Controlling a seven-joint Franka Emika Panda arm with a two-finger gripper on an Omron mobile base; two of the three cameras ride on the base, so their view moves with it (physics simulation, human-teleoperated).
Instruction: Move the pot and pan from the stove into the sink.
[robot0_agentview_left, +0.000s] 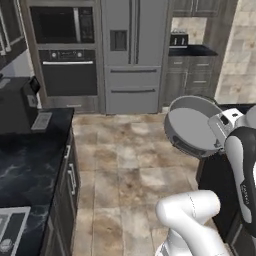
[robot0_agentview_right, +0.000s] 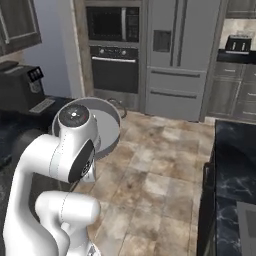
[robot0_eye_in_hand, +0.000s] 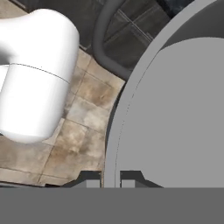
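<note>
No legible text, labels, brands or numbers. Dark marking on the robot arm's forearm (robot0_agentview_left: 245, 192), near right in the left base view, too blurred to read.

Open floor (robot0_agentview_left: 130, 165) between dark counters (robot0_agentview_left: 30, 160)

Silver-grey pot (robot0_agentview_left: 192, 127) right at the claw (robot0_eye_in_hand: 111, 181), pale flat grey inside, a darker grey handle loop curling off its rim. The claw's fingertips (robot0_eye_in_hand: 130, 178) are dark. Below the pot, floor tiles (robot0_agentview_left: 125, 165) are mottled tan and brown. Off to the claw's side, a black counter (robot0_agentview_left: 30, 165) with pale marbling. Beyond, a steel-grey fridge (robot0_agentview_left: 134, 55).
</note>
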